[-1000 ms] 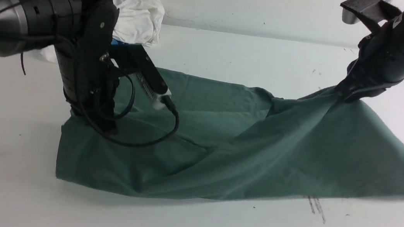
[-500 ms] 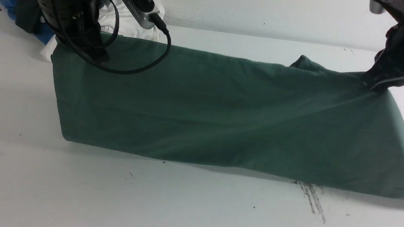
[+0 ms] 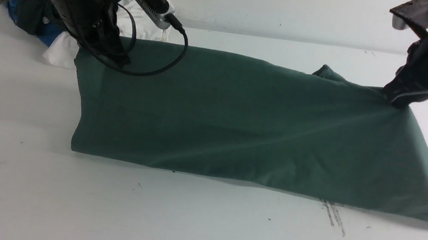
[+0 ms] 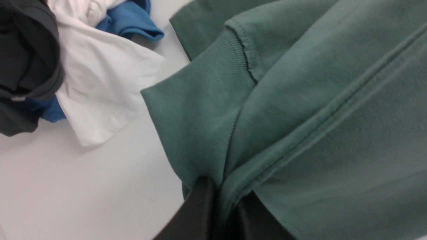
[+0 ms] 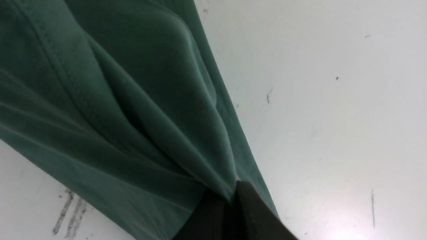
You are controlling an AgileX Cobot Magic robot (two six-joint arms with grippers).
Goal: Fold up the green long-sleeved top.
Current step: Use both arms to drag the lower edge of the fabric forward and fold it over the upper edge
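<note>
While the green long-sleeved top (image 3: 239,119) hangs stretched, its lower edge rests on the bench (image 3: 184,223).
Your left fingers (image 4: 196,213) grip the end beside the white garment (image 3: 62,50); your right fingers (image 5: 257,216) grip the end far from it.

The front view sits between the arms and looks forward and slightly downward over the table (image 3: 199,233) to the back wall (image 3: 254,5). It is far enough off to take in the whole green long-sleeved top (image 3: 239,119).

The left wrist view looks along the left gripper (image 4: 222,203) from very close. It shares with the front view the top's left end and the white garment (image 4: 100,76) behind it.

The right wrist view, equally close, looks past the right gripper (image 5: 233,203). It shares the top's right end and the dark scuff marks (image 5: 68,213).

The two wrist views seem to share nothing, though plain cloth makes that hard to judge.
</note>
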